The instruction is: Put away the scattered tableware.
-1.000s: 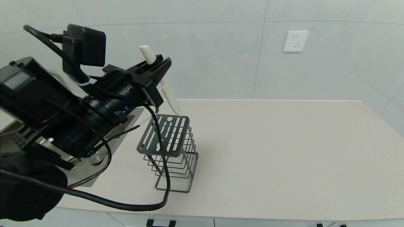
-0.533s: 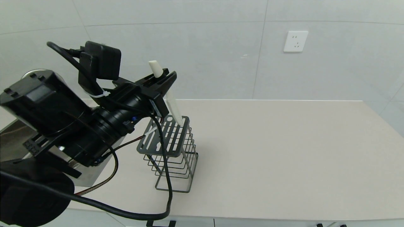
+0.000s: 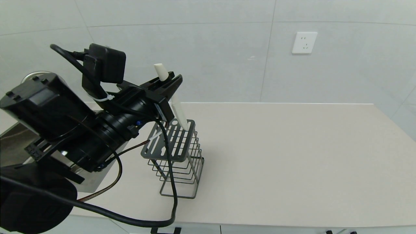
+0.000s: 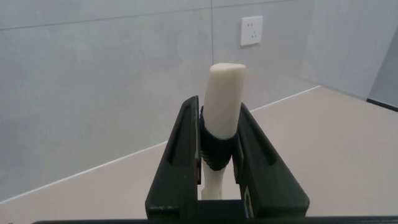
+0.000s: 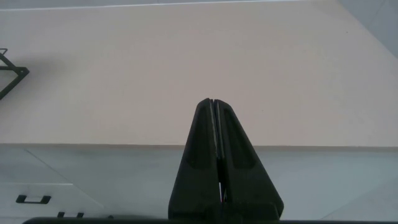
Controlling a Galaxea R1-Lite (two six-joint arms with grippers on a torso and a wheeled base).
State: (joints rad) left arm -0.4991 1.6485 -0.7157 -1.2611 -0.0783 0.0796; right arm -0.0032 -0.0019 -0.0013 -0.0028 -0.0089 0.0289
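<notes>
My left gripper (image 3: pixel 166 84) is shut on a cream-white utensil with a dark band, its handle end (image 3: pixel 160 71) sticking up and its lower end (image 3: pixel 181 117) touching the slotted top of the grey wire rack (image 3: pixel 177 156). From the left wrist view the handle (image 4: pixel 225 99) stands upright between the fingers of the left gripper (image 4: pixel 219 134). My right gripper (image 5: pixel 215 124) is shut with nothing in it, held well above the counter near its front edge (image 5: pixel 199 147).
The beige counter (image 3: pixel 286 156) stretches wide to the right of the rack. A steel sink area (image 3: pixel 87 177) lies at the left behind my left arm. A wall socket (image 3: pixel 304 42) sits on the tiled wall.
My left arm has carried the utensil right and down, bringing its lower end from above the rack onto the slotted top. Over the last half second it has hardly shifted.
</notes>
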